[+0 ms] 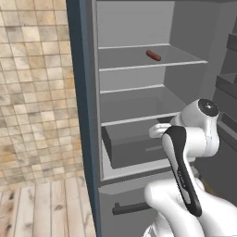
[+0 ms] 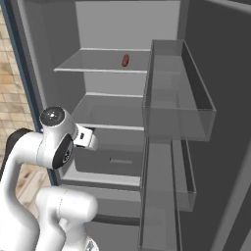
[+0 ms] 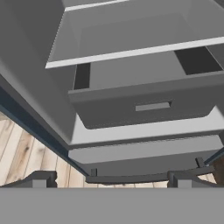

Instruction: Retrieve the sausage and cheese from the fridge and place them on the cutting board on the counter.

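Note:
The fridge [image 1: 87, 92] stands open, its grey shelves bare apart from the sausage [image 1: 153, 55], a short dark reddish-brown cylinder on the upper shelf, also seen in the right base view [image 2: 125, 60]. My gripper [image 3: 111, 180] is open and holds nothing. It hangs low in front of the fridge, well below the sausage, facing the lower drawer [image 3: 148, 107], which is pulled slightly out. The cheese, the cutting board and the counter are out of view.
The open fridge door [image 2: 220, 122] with its clear door bins [image 2: 181, 98] stands close on the right. A lower freezer front with a dark bar handle [image 1: 129, 208] sits under the drawer. Wooden floor [image 1: 41, 208] and a tiled wall [image 1: 32, 69] lie to the left.

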You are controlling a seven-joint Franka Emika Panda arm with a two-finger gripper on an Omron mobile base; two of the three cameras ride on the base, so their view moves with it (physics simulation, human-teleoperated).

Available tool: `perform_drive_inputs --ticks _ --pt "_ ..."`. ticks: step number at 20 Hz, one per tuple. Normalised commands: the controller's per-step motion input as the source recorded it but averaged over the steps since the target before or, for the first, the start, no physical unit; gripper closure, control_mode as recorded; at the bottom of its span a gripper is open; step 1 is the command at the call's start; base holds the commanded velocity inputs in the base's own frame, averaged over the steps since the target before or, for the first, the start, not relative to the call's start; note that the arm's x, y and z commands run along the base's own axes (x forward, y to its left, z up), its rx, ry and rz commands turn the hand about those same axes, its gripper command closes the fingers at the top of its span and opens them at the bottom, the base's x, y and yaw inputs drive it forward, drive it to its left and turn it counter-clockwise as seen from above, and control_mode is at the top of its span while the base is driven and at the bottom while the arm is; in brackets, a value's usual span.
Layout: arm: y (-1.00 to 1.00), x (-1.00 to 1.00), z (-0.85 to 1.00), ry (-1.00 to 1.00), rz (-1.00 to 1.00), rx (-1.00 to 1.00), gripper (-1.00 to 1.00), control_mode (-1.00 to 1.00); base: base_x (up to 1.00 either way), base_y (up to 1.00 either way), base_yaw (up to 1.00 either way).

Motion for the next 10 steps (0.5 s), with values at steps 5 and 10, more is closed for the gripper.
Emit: perform_drive_inputs --ticks 5,10 --pt "0.00 0.00 0.00 0.00 0.00 0.00 -1.00 -1.00 0.00 0.00 0.00" --pt "0.00 0.00 0.00 0.00 0.00 0.00 -1.00 -1.00 0.00 0.00 0.00"
